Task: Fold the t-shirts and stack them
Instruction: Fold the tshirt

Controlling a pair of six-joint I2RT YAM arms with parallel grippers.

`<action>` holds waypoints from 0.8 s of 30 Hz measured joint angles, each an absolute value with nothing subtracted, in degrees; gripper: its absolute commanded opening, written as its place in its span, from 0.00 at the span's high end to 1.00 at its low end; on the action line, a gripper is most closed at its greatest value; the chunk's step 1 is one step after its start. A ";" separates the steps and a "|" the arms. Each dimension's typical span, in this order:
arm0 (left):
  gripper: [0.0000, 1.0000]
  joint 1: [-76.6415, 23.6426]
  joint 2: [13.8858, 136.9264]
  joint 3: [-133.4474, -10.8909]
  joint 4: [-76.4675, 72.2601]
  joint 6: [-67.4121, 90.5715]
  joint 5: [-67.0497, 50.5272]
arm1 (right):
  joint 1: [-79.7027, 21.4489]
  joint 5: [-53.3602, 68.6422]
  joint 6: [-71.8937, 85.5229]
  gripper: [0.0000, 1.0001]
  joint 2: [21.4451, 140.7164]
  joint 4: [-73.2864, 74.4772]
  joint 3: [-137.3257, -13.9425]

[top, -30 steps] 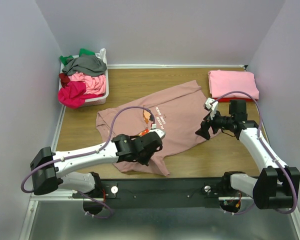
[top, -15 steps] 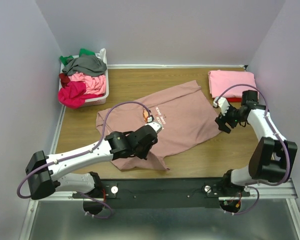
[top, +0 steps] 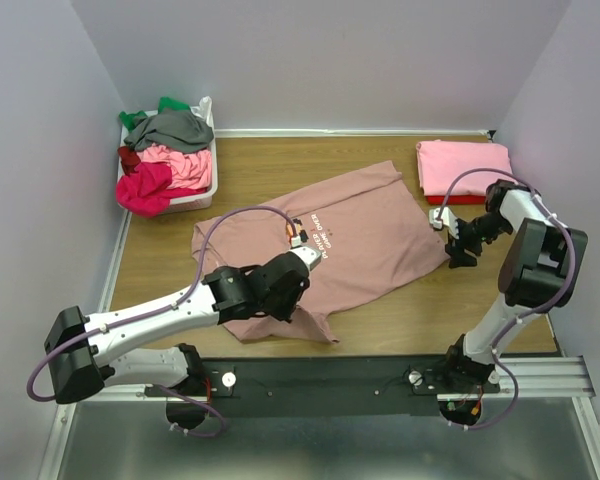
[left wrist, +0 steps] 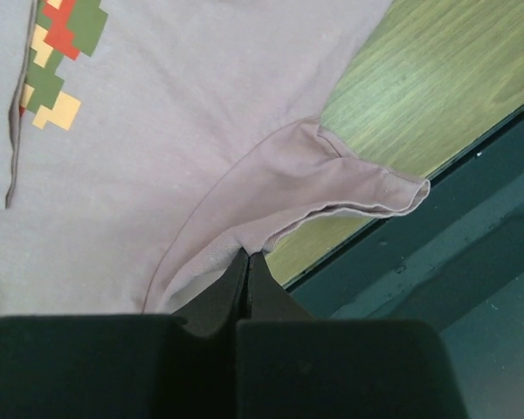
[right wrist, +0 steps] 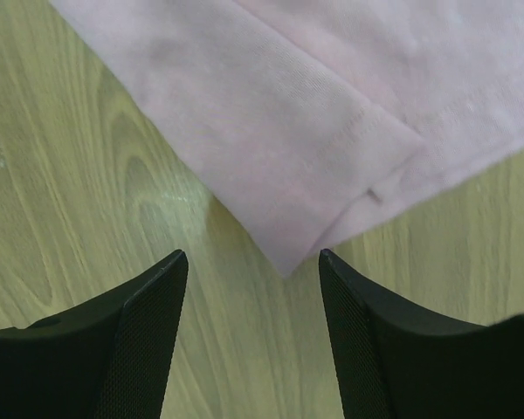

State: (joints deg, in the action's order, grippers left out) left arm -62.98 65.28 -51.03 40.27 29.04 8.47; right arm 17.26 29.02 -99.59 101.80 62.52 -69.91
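A dusty-pink t-shirt (top: 350,240) with a pixel print and white text lies spread across the middle of the table. My left gripper (top: 288,292) is shut on the cloth edge near its front sleeve, seen in the left wrist view (left wrist: 247,255) beside the folded sleeve (left wrist: 349,179). My right gripper (top: 458,246) is open and low over the shirt's right corner. That corner (right wrist: 284,257) lies between my fingertips (right wrist: 162,279) on the wood. A folded pink t-shirt (top: 465,166) lies at the back right.
A white basket (top: 208,188) at the back left holds grey (top: 170,128), green (top: 138,118), light pink (top: 178,160) and bright pink (top: 145,190) tees. Walls close in on the left, the back and the right. The black base rail (top: 330,380) runs along the near edge.
My right gripper has moved right, and the shirt's right corner still lies where it was. My left gripper has barely moved, still on the cloth.
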 measured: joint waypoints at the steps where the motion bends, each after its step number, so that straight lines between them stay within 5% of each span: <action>1: 1.00 -62.98 64.88 -50.61 40.18 29.23 8.10 | 17.23 29.61 -100.92 0.32 103.26 63.22 -70.65; 24: 1.00 -62.96 61.34 -45.50 38.61 33.10 2.76 | 16.05 32.77 -105.36 0.43 114.24 69.10 -79.66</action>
State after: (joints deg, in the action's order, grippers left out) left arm -62.96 61.34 -45.50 38.61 33.10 2.76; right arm 16.05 32.77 -105.36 114.24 69.10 -79.66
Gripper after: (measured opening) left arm 0.006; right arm 0.600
